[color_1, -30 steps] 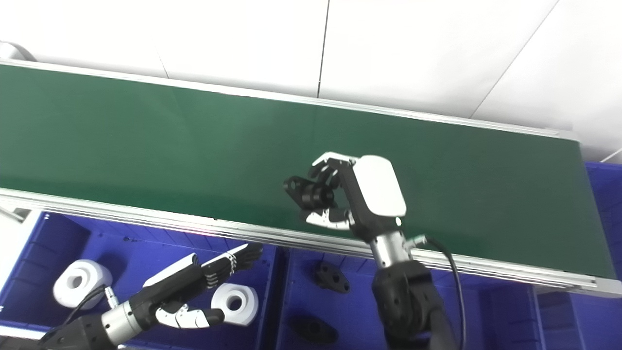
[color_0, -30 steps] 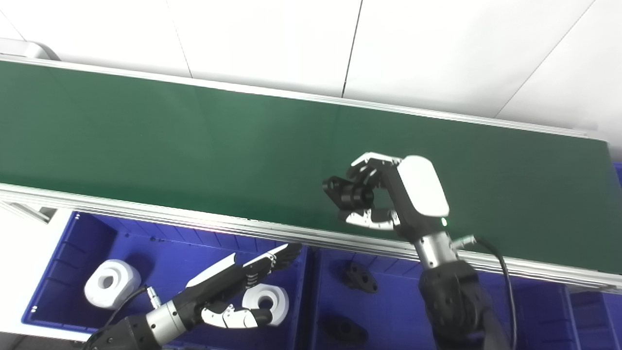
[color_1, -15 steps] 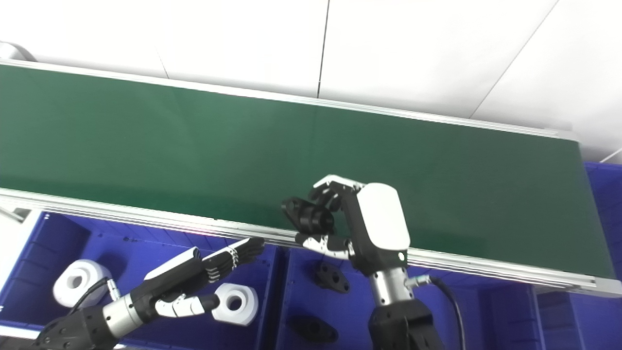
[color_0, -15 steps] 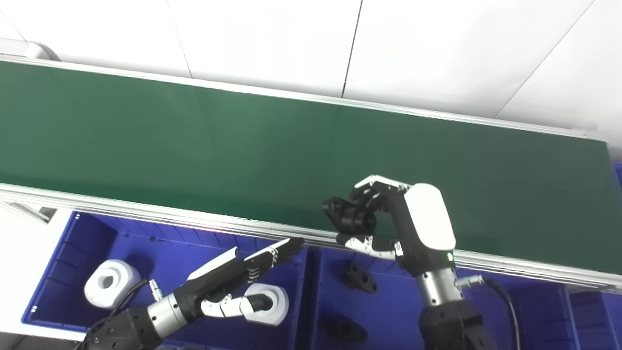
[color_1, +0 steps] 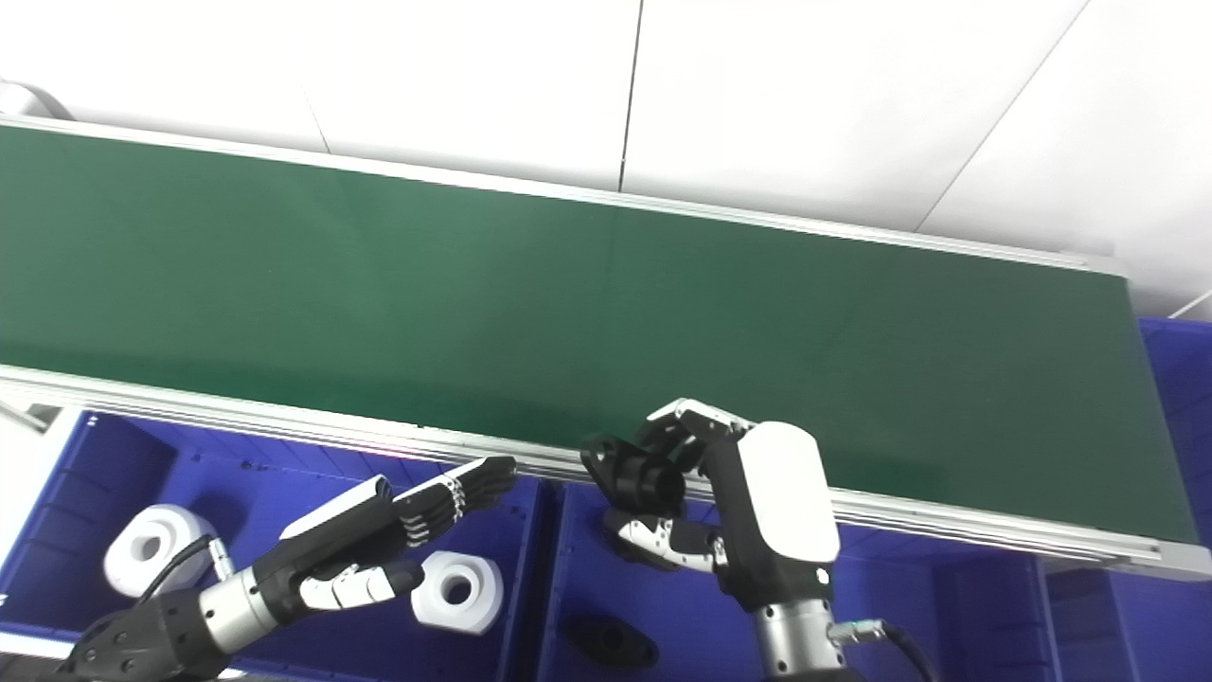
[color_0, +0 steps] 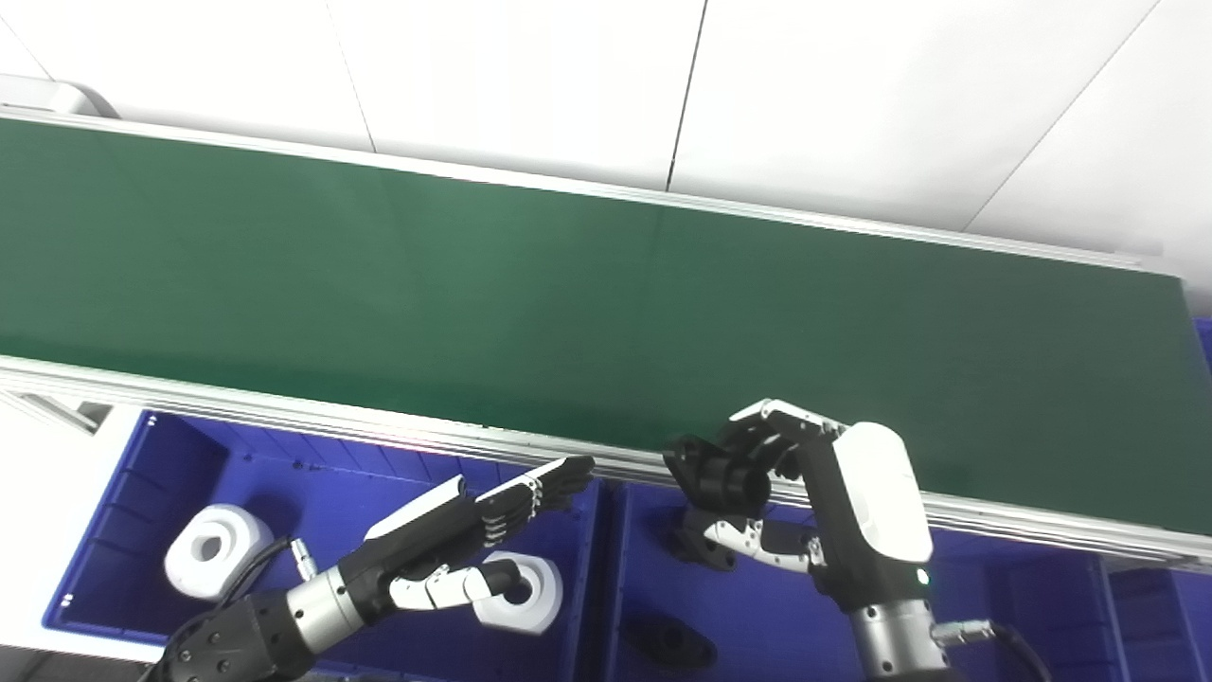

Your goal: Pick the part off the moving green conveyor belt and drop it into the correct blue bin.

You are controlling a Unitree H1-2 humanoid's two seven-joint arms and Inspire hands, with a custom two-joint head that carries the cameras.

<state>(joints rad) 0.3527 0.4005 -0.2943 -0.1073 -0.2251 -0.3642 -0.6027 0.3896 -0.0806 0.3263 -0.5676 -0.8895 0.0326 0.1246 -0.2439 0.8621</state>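
**Black part held at the bin's edge, ready for the drop**

The black part [color_0: 712, 470] sits pinched in the right hand [color_0: 814, 511], fingers [color_0: 772, 417] curled over its top and the thumb pressing from below. It hangs off the belt, over the near aluminium rail and the far edge of the middle blue bin [color_0: 776, 616]. That bin already holds two black parts of like shape: one [color_0: 674, 644] lies on the floor toward the front, another [color_1: 636, 552] sits just under the hand, largely hidden by the thumb. So this looks like the right compartment.

To finish the step well, the hand should come a little nearer the robot, so the part is clearly inside the bin's walls rather than above the rail, where a release might bounce it back onto the green conveyor belt [color_0: 473, 284]. A slight lowering before opening would soften the fall. The fingers ought to open all together, or the flanged piece may catch on a fingertip and tumble sideways across the divider.

The left blue bin [color_0: 142, 474] holds two white ring-shaped parts [color_0: 206, 565] [color_1: 456, 592]. The left hand [color_0: 454, 549] hovers over it with fingers stretched out straight, holding nothing, its thumb close to the nearer white ring. It is best kept where it is, well clear of the drop.
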